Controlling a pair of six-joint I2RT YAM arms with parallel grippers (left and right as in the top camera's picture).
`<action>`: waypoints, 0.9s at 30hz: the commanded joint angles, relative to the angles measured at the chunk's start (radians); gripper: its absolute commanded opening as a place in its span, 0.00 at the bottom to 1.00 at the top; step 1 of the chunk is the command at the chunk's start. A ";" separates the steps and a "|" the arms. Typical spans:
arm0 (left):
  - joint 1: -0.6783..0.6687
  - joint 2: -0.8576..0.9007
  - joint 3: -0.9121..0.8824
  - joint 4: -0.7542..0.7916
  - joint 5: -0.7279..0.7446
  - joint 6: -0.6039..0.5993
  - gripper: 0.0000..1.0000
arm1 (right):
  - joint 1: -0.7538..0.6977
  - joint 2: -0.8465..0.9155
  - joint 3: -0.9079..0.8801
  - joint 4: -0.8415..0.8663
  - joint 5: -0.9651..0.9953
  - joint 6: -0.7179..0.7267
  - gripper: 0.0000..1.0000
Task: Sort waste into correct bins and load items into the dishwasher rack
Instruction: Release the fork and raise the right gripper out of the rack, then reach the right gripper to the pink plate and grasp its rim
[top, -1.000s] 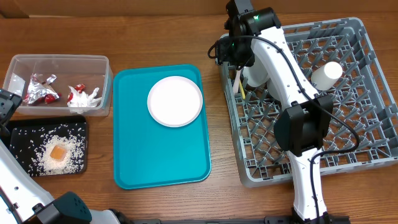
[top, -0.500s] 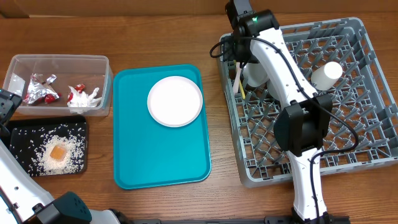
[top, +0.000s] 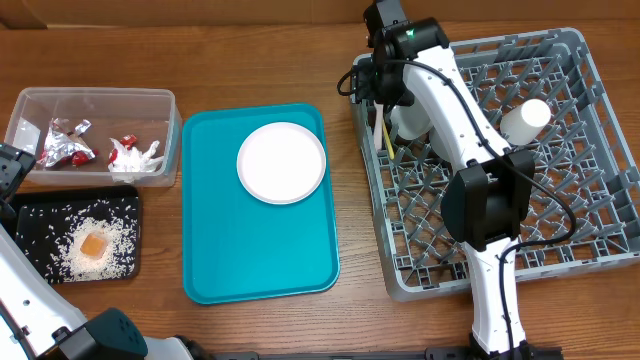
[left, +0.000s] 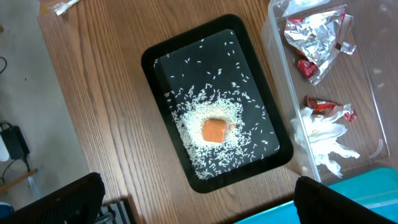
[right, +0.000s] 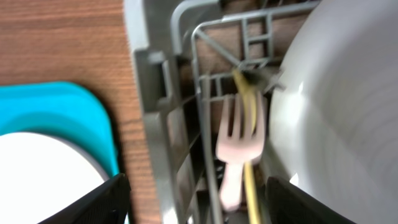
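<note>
The grey dishwasher rack (top: 560, 200) stands at the right and holds a white cup (top: 524, 120) and a white bowl or plate (right: 336, 106). A yellow fork (right: 252, 124) and a white plastic fork (right: 233, 149) lie in its left edge slot. My right gripper (right: 193, 205) is open and empty above that slot. A white plate (top: 281, 162) lies on the teal tray (top: 260, 250). The clear tub (top: 95, 135) holds foil wrappers (left: 317, 37), a red packet (left: 323, 107) and a napkin (left: 323, 140). The black tray (left: 217, 99) holds rice and an orange cube (left: 214, 130). My left gripper (left: 196, 205) is open above the black tray's near end.
The wooden table's front edge (left: 56, 93) runs beside the black tray. The teal tray sits between the bins and the rack.
The right arm has shifted slightly over the rack's left edge. Nothing else has moved.
</note>
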 joint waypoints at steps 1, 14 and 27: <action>0.000 -0.007 0.003 0.000 0.004 -0.013 1.00 | 0.000 -0.017 0.066 -0.023 -0.097 -0.021 0.73; 0.000 -0.007 0.003 0.000 0.004 -0.013 1.00 | 0.024 -0.127 0.185 -0.097 -0.159 -0.022 0.74; 0.000 -0.007 0.003 0.000 0.004 -0.013 1.00 | 0.245 -0.127 0.118 -0.199 -0.007 0.152 0.70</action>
